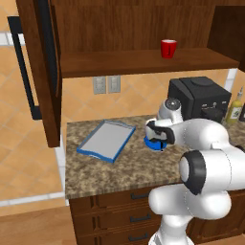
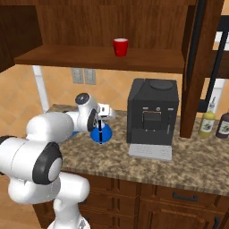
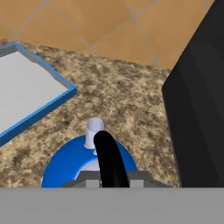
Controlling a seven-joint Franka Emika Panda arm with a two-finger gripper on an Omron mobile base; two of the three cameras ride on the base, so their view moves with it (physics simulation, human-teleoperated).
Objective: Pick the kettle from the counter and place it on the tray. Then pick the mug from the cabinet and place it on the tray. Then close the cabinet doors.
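Observation:
The blue kettle stands on the granite counter between the tray and the coffee machine. My gripper comes down on it from above, shut on its black arched handle, which runs between the fingertips in the hand view. Left of the kettle lies the grey tray with its blue rim, nothing on it. The red mug stands on the shelf of the cabinet. Both cabinet doors are swung open.
A large black coffee machine stands close to the right of the kettle. Two bottles stand further right. The open left door hangs over the counter's left end. Wall outlets sit behind the tray.

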